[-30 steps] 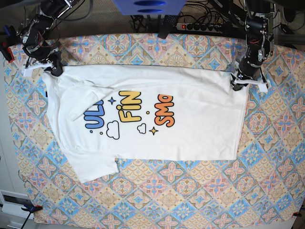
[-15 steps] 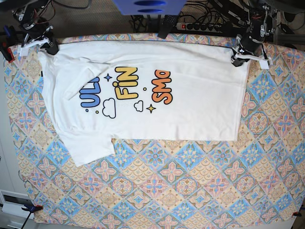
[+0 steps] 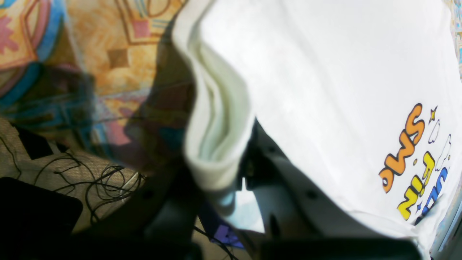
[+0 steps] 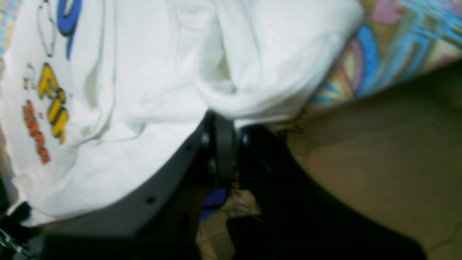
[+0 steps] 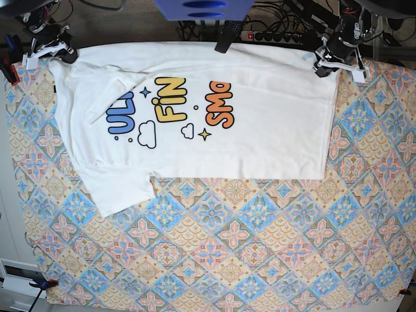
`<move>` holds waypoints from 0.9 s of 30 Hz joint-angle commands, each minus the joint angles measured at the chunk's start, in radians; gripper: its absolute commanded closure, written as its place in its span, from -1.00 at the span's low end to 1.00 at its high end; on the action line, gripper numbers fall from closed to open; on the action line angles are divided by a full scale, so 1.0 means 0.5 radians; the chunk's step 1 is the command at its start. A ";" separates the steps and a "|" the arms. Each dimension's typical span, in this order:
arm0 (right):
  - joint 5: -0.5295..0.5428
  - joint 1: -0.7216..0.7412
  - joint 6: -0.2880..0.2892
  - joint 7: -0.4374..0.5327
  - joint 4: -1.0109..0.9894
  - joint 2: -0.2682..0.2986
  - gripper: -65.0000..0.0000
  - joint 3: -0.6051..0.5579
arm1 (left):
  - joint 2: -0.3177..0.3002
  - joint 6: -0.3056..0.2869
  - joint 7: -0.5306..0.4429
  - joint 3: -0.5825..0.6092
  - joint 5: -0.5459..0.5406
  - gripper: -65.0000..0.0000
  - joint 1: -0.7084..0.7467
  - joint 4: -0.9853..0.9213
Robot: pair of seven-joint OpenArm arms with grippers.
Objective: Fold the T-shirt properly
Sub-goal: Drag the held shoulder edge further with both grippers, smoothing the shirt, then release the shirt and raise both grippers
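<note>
The white T-shirt lies folded lengthwise on the patterned tablecloth, with its blue, yellow and orange print facing up. One sleeve sticks out at the near left. My left gripper is shut on the shirt's far right corner, and my right gripper is shut on its far left corner. Both hold the far edge at the table's back edge. In the left wrist view the gripper pinches bunched layers of the shirt. In the right wrist view the gripper pinches a rolled fold of the shirt.
The patterned tablecloth covers the table. A power strip and cables lie behind the back edge, beside a blue object. A clamp sits on the left edge and another at the near left corner.
Both grippers have moved toward the table's back edge and dragged the whole shirt with them. The shirt now lies farther back and is stretched flatter.
</note>
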 commanded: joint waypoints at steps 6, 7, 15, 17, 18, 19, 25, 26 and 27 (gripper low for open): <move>0.007 -0.085 -0.009 0.008 0.177 0.026 0.41 0.029 | -0.015 0.024 0.021 -0.005 0.022 0.48 0.015 0.020; 0.007 -0.085 -0.009 -0.004 0.174 0.026 0.31 0.063 | -0.015 0.024 0.021 -0.005 0.022 0.36 0.018 0.020; 0.007 -0.085 -0.009 -0.010 0.177 0.026 0.13 0.278 | -0.018 0.024 0.021 -0.097 0.016 -0.15 0.095 0.023; 0.007 -0.085 -0.009 -0.035 0.177 0.026 0.13 0.342 | -0.018 0.021 0.021 -0.226 0.019 -0.15 0.132 0.023; 0.007 -0.085 -0.009 -0.056 0.177 0.026 0.13 0.382 | -0.018 0.021 0.021 -0.275 0.019 -0.15 0.138 0.023; 0.007 -0.085 -0.009 -0.078 0.177 0.026 0.13 0.428 | -0.018 0.021 0.021 -0.324 0.022 -0.16 0.138 0.023; 0.007 -0.076 -0.009 -0.167 0.180 0.026 0.13 0.536 | -0.150 0.024 0.021 -0.447 0.010 -0.17 0.086 0.029; 0.007 -0.076 -0.009 -0.167 0.180 0.026 0.13 0.536 | -0.159 0.024 0.021 -0.447 0.016 -0.17 0.052 0.044; 0.007 -0.073 -0.009 -0.164 0.180 0.029 0.13 0.536 | -0.165 0.024 0.021 -0.447 0.022 -0.17 0.021 0.047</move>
